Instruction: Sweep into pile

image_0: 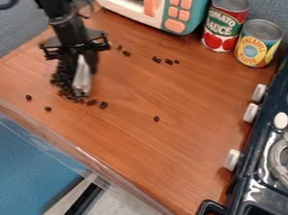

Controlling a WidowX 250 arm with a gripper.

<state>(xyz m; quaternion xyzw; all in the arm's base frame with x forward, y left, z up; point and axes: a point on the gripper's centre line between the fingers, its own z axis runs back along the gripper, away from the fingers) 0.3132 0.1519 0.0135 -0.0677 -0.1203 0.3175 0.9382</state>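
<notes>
Robot gripper (73, 54) at a heap of small dark pieces (64, 84) on the wooden tabletop (134, 151).
The arm (56, 9) enters from the upper left, and the gripper points down over the left part of the tabletop, with a pale, upright object (82, 76) at its lower end; whether it is clenched on this object or released cannot be told. The heap lies around and beside the foot of the pale object, while stray pieces lie apart: two toward the near left edge, one near the middle, and a few farther back. At the rear stand a toy microwave (176, 8), a red-labelled can (224, 24) and, just beside it, a yellow-labelled can (256, 48); a dark toy stove (263, 141) borders the right side.
</notes>
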